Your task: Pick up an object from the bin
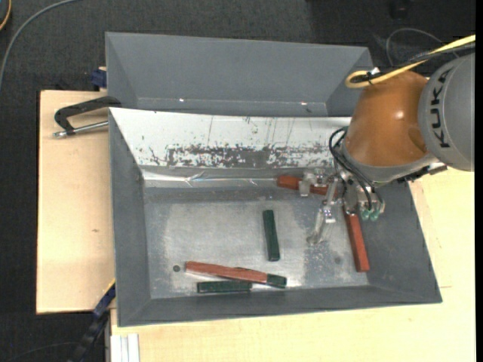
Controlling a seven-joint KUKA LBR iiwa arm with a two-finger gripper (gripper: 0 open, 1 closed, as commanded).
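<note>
My gripper (323, 221) hangs low over the right part of the bin floor, under the orange wrist cover. A red-brown bar (358, 244) lies just to its right, along the right wall. A dark green bar (270, 234) lies upright in the view, a little to the gripper's left. At the foot of the back wall, close behind the gripper, rests a short red-brown piece (290, 181). Nothing shows in the gripper's grasp.
Near the front wall lie a long red-brown stick (225, 272) with a green end (277, 281) and a dark green bar (223, 286) beside it. A small dark dot (176, 268) sits on the floor at front left.
</note>
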